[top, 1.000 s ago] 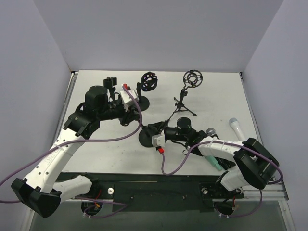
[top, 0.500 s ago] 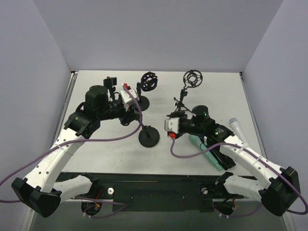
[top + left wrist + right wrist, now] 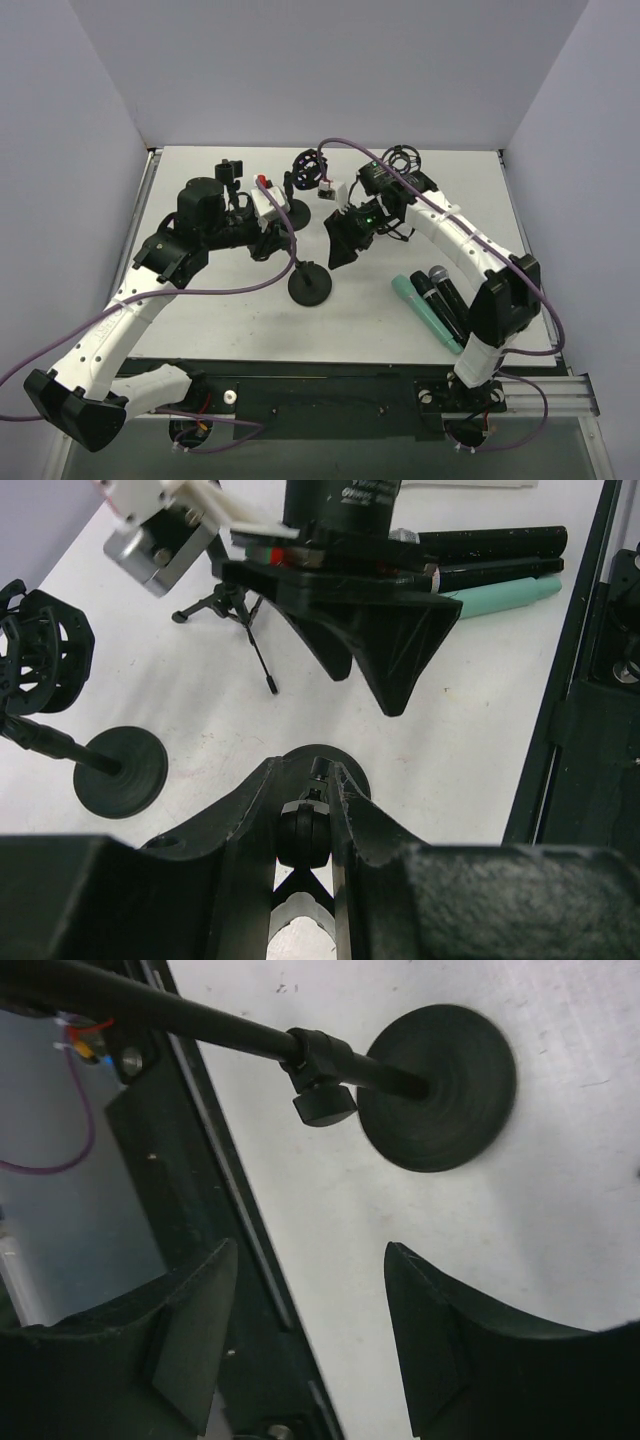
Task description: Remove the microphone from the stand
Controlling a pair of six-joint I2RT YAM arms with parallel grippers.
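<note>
The stand (image 3: 310, 285) has a round black base and a thin pole that leans left. My left gripper (image 3: 276, 242) is shut on the joint at the pole's top (image 3: 303, 830). No microphone shows on this stand. A black microphone (image 3: 445, 298) with a silver head lies flat on the table at the right beside a teal one (image 3: 424, 308); both show in the left wrist view, black microphone (image 3: 490, 545) above teal one (image 3: 500, 598). My right gripper (image 3: 331, 245) hangs open just right of the pole, nothing between its fingers (image 3: 310, 1250). Below it are the base (image 3: 440, 1090) and a clamp knob (image 3: 322, 1102).
A second round-base stand (image 3: 296, 210) with a shock mount (image 3: 310, 170) stands behind the left gripper. A small tripod (image 3: 230, 610) with another shock mount (image 3: 402, 160) stands behind my right arm. The table's black front rail (image 3: 330, 385) runs along the near edge.
My right arm has swung from the near right side of the stand up and round to behind it, and its gripper has gone from shut to open. The left gripper has not moved.
</note>
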